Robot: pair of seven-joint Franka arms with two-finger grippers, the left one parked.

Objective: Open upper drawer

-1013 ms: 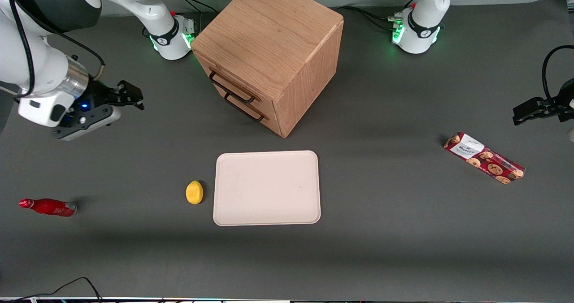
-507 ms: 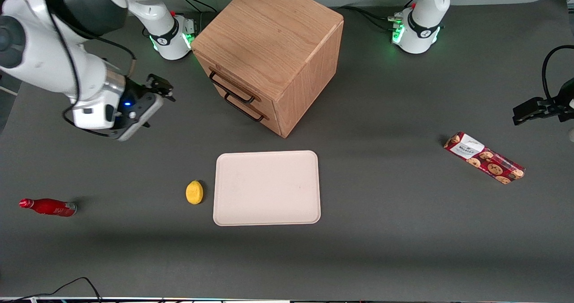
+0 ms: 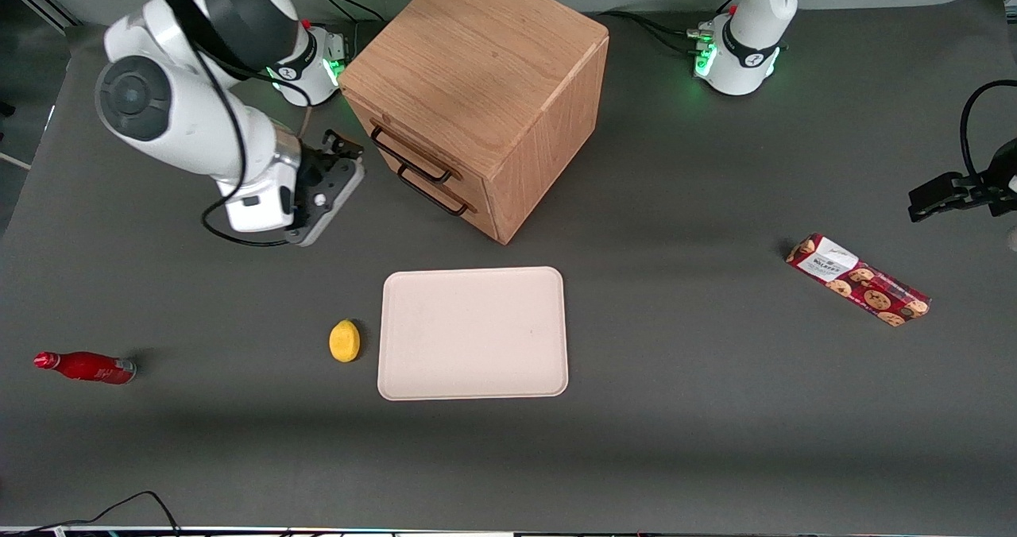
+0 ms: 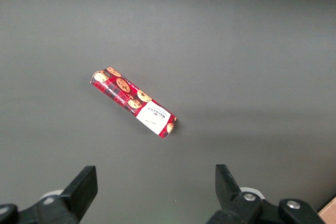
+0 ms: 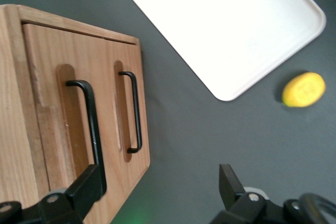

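Observation:
The wooden cabinet (image 3: 485, 84) stands on the table with both drawers shut. The upper drawer (image 3: 397, 144) has a thin black bar handle (image 3: 409, 156), and the lower drawer's handle (image 3: 433, 191) sits just below it. My right gripper (image 3: 343, 144) is open and empty, in front of the drawer fronts and a short way from the upper handle, above its height. In the right wrist view the gripper (image 5: 157, 187) points down beside the cabinet front. One finger (image 5: 86, 187) lines up with the end of the upper handle (image 5: 90, 124). The lower handle (image 5: 134, 111) is nearer the table.
A pale tray (image 3: 473, 332) lies nearer the front camera than the cabinet, with a yellow lemon (image 3: 344, 340) beside it. A red bottle (image 3: 83, 366) lies toward the working arm's end of the table. A cookie pack (image 3: 856, 279) lies toward the parked arm's end.
My right arm has swung in from the table's end toward the cabinet front. The gripper is now close in front of the drawers. The drawers have not moved.

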